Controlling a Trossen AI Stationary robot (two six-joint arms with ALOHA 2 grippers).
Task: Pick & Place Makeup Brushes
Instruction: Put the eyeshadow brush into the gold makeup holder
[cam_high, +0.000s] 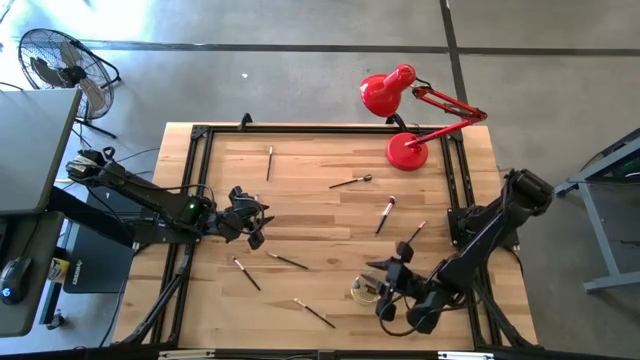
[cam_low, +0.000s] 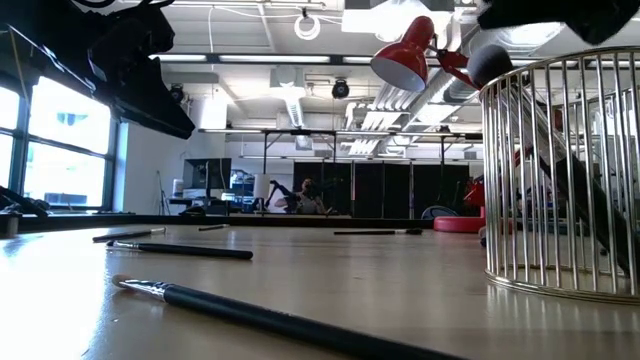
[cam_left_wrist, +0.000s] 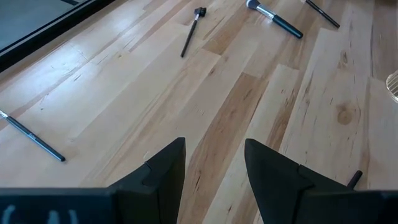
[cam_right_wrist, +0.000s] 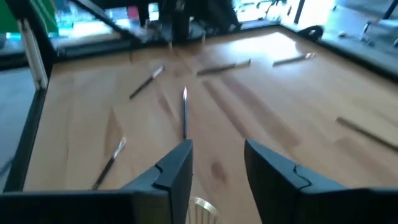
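Overhead, right gripper (cam_high: 385, 281) hangs above the wire holder (cam_high: 366, 291), fingers apart, empty; makeup brushes (cam_high: 268, 163) lie scattered on the table (cam_high: 320, 215).

- High view: overhead, facing straight down; takes in the whole wooden table (cam_high: 330, 215), both arms, a red lamp (cam_high: 405, 120) and a floor fan (cam_high: 60, 65).
- Low view: at tabletop height, facing level across the table into the room; a wire basket (cam_low: 565, 170) and one brush (cam_low: 270, 320) stand very near the lens; shares the lamp with the high view.
- Left wrist view: close above the boards, looking past its own fingers (cam_left_wrist: 168, 171).
- Right wrist view: close above the basket rim (cam_right_wrist: 202, 205), facing across the table.
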